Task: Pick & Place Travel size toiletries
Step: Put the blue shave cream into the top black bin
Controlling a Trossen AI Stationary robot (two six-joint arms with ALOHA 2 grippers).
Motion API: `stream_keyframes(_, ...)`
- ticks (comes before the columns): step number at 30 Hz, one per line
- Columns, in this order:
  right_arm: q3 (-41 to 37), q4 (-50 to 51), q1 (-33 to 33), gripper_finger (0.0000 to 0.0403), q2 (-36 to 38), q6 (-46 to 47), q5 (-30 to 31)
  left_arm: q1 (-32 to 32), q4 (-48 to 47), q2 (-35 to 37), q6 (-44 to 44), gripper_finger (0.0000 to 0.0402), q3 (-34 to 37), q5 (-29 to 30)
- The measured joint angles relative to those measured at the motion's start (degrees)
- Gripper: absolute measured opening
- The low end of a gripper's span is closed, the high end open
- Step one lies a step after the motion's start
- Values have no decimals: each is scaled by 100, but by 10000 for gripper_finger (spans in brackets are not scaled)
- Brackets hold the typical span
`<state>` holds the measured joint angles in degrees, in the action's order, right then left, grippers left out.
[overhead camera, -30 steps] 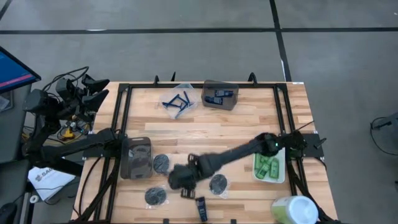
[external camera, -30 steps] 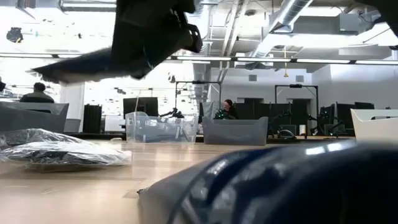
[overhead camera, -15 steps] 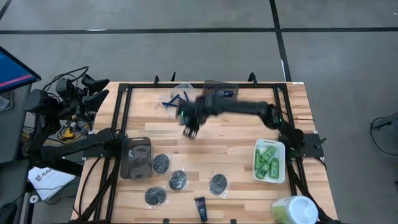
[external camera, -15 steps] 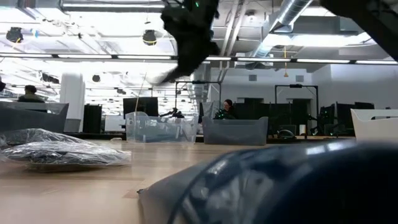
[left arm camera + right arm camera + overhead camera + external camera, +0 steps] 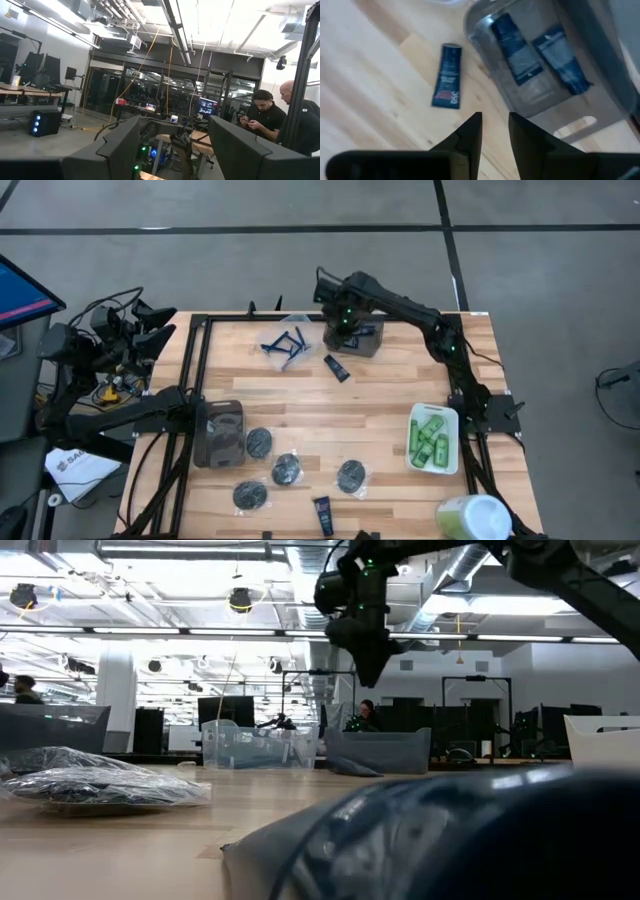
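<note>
My right gripper (image 5: 343,325) (image 5: 495,120) hovers open above the grey bin (image 5: 358,338) at the far edge, high over it in the low view (image 5: 375,665). Two navy tubes (image 5: 512,47) lie inside that bin. A third navy tube (image 5: 336,367) (image 5: 447,82) lies flat on the table beside the bin, apart from the fingers. Another navy tube (image 5: 322,513) lies at the near edge. Several wrapped dark discs (image 5: 287,470) lie on the near half. Blue razors (image 5: 285,343) sit in the clear bin, green bottles (image 5: 430,442) in the white tray. My left gripper (image 5: 168,322) (image 5: 172,145) waits open at the table's left side.
The white tray (image 5: 452,465) stands at the right edge, with the pale-green-topped tub (image 5: 475,518) at the near right corner. The clear bin (image 5: 255,745) and grey bin (image 5: 385,752) stand side by side at the far edge. People sit in the room beyond.
My right gripper has swung fast from the discs near the table's near edge up and across to the far edge, carrying a navy tube. It has let go. The tube now lies on the table beside the grey bin, and the gripper stands above the bin.
</note>
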<state>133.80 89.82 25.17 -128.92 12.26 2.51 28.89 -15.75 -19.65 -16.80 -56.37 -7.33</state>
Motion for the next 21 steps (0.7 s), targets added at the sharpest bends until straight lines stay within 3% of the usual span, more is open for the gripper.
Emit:
stream_keyframes(8, -1, 10, -493, 112, 374, -294, 130, 2, -253, 1, 0, 231, -1, 2)
stream_keyframes(15, -60, -117, -898, 196, 417, -40, 395, 0, -290, 0, -2, 231, -1, 2)
stream_keyframes(21, -1033, -656, -1060, 237, 696, 309, 512, 0, -294, 0, -2, 231, -1, 2)
